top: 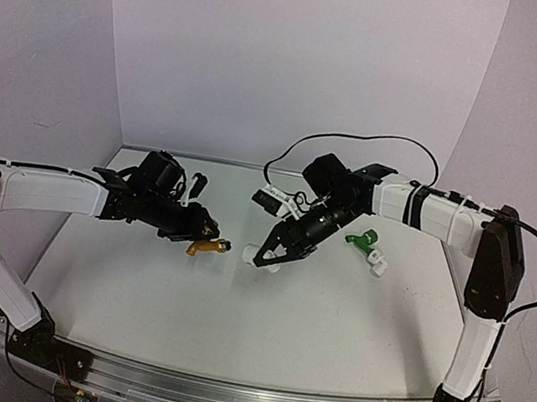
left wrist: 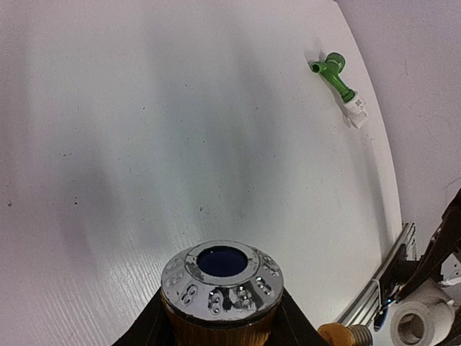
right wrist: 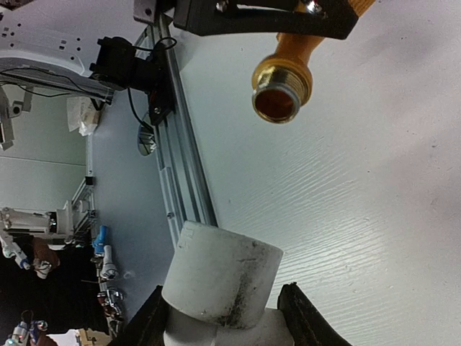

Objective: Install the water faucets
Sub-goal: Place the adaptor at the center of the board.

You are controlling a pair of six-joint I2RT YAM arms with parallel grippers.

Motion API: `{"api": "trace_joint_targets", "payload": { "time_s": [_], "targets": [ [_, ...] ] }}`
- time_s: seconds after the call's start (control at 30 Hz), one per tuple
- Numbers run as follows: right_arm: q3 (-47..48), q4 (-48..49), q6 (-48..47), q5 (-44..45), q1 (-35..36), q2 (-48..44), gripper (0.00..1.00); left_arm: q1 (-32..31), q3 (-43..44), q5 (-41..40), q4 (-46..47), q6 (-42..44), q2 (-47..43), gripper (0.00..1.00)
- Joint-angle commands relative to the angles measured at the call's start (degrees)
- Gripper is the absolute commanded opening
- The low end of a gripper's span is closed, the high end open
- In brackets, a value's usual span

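My left gripper (top: 205, 235) is shut on the orange-yellow faucet (top: 207, 246), held just above the table. In the left wrist view its chrome knob (left wrist: 222, 277) with a blue centre sits between my fingers. My right gripper (top: 267, 258) is shut on a white pipe fitting (top: 258, 258), close to the right of the orange faucet. In the right wrist view the fitting (right wrist: 220, 277) fills the jaws, and the orange faucet's brass threaded end (right wrist: 282, 85) points toward it with a gap between. The green faucet (top: 364, 241) lies on the table at the right, joined to a white fitting (top: 377, 263).
The white table (top: 261, 321) has walls at the back and both sides. An aluminium rail (top: 240, 394) runs along the near edge. The green faucet also shows at the top right of the left wrist view (left wrist: 333, 72).
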Motion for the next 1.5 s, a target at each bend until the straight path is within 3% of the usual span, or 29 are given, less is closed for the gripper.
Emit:
{"api": "trace_joint_targets", "payload": {
  "time_s": [0.0,0.17,0.3,0.4,0.53,0.67,0.93,1.0,1.1,1.33,1.47],
  "targets": [
    [5.4,-4.1,0.8,-9.8,-1.4,2.3,0.0,-3.2,2.2,-7.0,2.1,3.5,-3.6,0.0],
    [7.3,-5.1,1.6,-7.2,-1.4,4.5,0.0,-4.0,1.2,-7.1,3.8,4.0,-5.1,0.0],
    [6.9,-5.7,2.9,1.8,-1.6,6.0,0.0,-4.0,1.3,-9.0,2.4,2.5,-4.1,0.0],
    [4.1,-6.0,5.6,1.0,-2.5,9.3,0.0,-3.9,2.1,-11.4,-0.9,1.7,-2.8,0.0],
    [-3.7,3.7,13.9,-3.3,-2.7,10.7,0.08,-3.9,1.2,-12.6,-1.5,1.4,-3.7,0.0],
    [-8.4,15.1,19.2,-0.5,-2.8,11.0,0.13,-3.9,1.2,-12.9,-1.6,1.4,-4.1,0.0],
    [-7.6,15.9,29.5,3.0,-3.0,16.8,0.27,-3.9,0.7,-13.1,-1.6,0.9,-5.2,0.0],
    [-7.5,15.1,32.6,2.7,-3.0,17.1,0.26,-3.9,0.8,-13.1,-1.7,0.9,-5.7,0.0],
    [-7.3,10.9,34.3,2.8,-3.0,16.4,0.32,-3.9,1.3,-12.9,-1.9,1.0,-6.0,0.0],
    [-9.1,-1.8,31.9,4.3,-3.0,11.0,0.32,-3.8,1.7,-12.5,-2.1,0.9,-6.6,0.0],
    [-8.2,-10.5,29.4,8.8,-3.0,8.9,0.4,-3.8,1.7,-12.2,-2.1,0.9,-6.9,0.0]
  ]
}}
